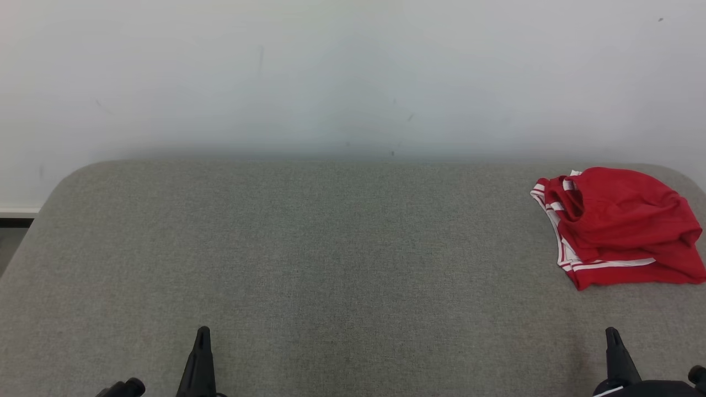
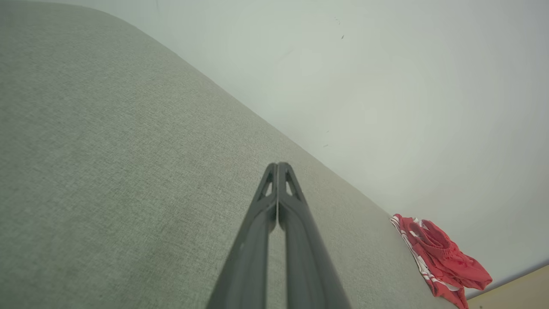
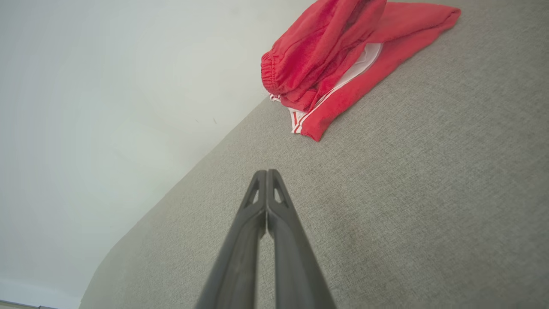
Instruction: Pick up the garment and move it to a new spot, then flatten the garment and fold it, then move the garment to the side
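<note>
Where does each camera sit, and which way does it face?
Head: high, looking forward and down over the table to the wall; left claw, right claw at bottom.
Left wrist: along the shut left claw, across the table toward the wall.
Right wrist: along the shut right claw toward the garment.
Shared: all three show the garment.
</note>
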Tool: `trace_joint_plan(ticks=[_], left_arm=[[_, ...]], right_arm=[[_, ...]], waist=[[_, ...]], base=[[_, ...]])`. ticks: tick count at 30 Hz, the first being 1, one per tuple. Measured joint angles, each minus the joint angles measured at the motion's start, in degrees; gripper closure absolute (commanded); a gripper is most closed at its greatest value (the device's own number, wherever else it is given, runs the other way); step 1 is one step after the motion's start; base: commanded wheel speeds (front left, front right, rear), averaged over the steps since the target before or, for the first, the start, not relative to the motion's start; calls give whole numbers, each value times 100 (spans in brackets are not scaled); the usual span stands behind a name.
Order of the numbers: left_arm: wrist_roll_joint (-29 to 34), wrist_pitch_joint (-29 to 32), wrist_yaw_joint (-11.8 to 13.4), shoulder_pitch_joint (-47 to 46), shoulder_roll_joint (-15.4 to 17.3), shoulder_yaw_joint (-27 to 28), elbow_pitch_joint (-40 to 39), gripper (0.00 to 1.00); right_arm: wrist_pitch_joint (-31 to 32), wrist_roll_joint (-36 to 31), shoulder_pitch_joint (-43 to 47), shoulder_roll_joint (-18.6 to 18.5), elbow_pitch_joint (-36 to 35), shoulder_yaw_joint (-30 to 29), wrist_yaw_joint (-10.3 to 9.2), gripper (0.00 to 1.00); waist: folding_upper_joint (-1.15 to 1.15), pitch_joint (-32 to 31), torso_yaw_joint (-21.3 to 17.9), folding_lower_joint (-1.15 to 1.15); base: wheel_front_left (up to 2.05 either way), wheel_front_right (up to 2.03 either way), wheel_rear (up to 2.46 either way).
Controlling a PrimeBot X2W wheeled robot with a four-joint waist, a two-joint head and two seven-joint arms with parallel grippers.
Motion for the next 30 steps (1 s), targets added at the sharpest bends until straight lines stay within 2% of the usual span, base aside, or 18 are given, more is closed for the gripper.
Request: trace_joint_plan(ticks=[11, 30], left_arm=[[-928, 54, 1, -221, 0, -164, 100, 100], [-2178, 140, 1, -510, 1, -392, 207, 100]], right_arm=[[375, 788, -184, -1, 83, -259, -1, 100], [887, 1901, -454, -5, 137, -612, -1, 100]], waist=[[0, 36, -21, 0], [0, 95, -56, 0]], base=[[0, 0, 0], [0, 0, 0]])
